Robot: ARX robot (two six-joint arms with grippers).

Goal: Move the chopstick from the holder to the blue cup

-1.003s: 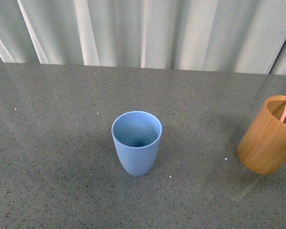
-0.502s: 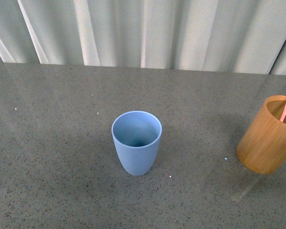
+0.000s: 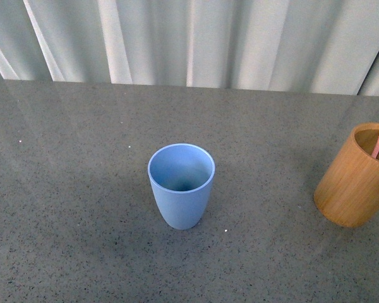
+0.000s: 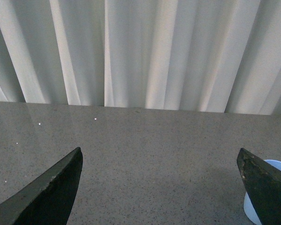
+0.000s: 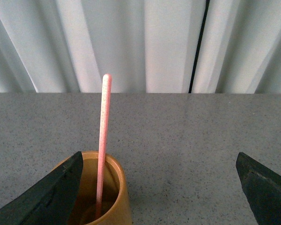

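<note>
Nothing is done yet, I think: the chopstick [image 5: 103, 140] stands in the holder [image 3: 350, 189], the blue cup [image 3: 180, 196] sits empty mid-desk [image 3: 69, 189], and my left pincer [image 4: 159, 154] and right pincer [image 5: 159, 157] gape wide, holding nothing.

You're looking at a staged test bench, more lab than home. A grey speckled tabletop [image 3: 69, 208] runs to its far edge, and there a pale pleated curtain [image 3: 208, 44] closes off the whole background. Both wrist views give you that same curtain and stone-look surface. A blue cup [image 3: 180, 186] and a bamboo holder [image 3: 350, 186] stand well apart, like props.
</note>
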